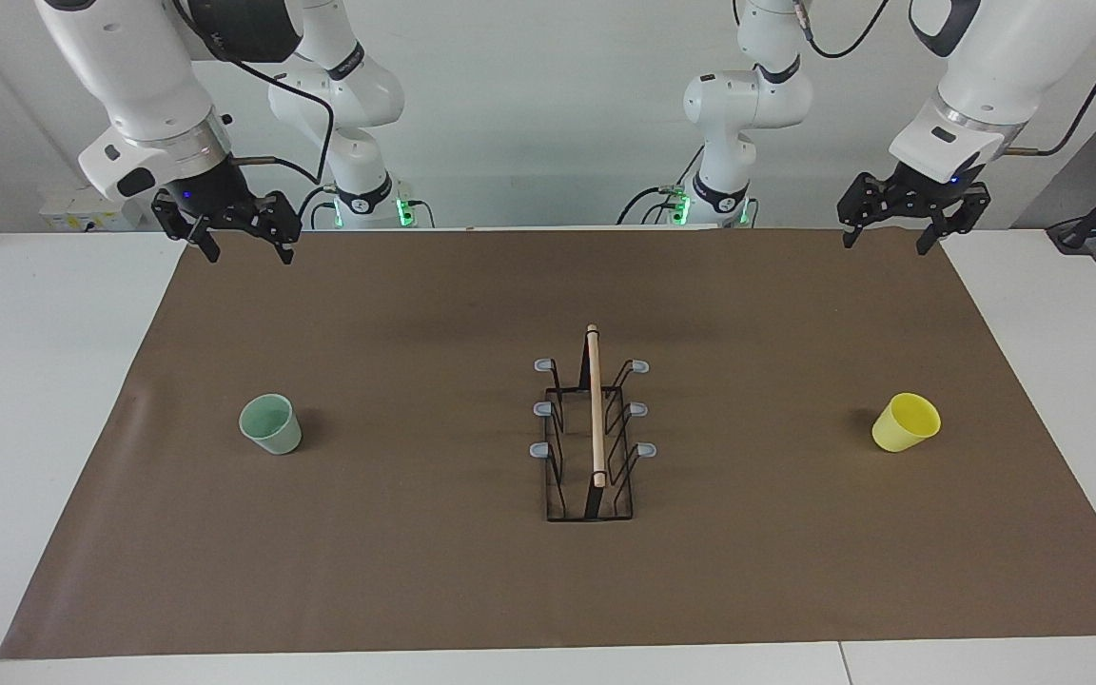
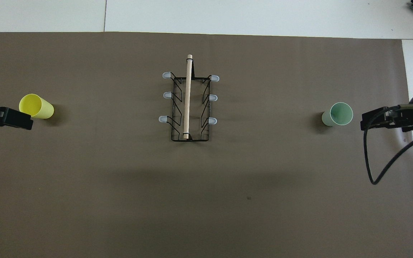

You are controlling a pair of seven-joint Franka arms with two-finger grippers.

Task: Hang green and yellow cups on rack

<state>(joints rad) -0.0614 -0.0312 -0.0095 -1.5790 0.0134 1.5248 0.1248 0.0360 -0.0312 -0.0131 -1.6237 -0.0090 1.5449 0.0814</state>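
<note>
In the facing view nothing is being carried yet, so by my reading the first pick-up is still pending: the left hand [image 1: 911,228] and the right hand [image 1: 242,233] are both hanging with fingers spread and empty high over opposite sides of the brown mat [image 1: 415,590] covering the white tabletop [image 1: 34,428], while the black wire rack with a light wooden rod and six grey-tipped prongs [image 1: 594,428] is standing bare in the middle. The pale mint green plastic tumbler [image 1: 271,424] is sitting toward the right arm's end and the bright yellow plastic tumbler [image 1: 906,421] is standing toward the left arm's end, so each hand will probably need to descend on its own cup, then upend it over a prong.

In the overhead view both tumblers, green [image 2: 337,114] and yellow [image 2: 36,106], are showing empty interiors, well apart from the rack [image 2: 188,104], with the left hand [image 2: 5,116] and right hand [image 2: 382,120] entering at the edges.
</note>
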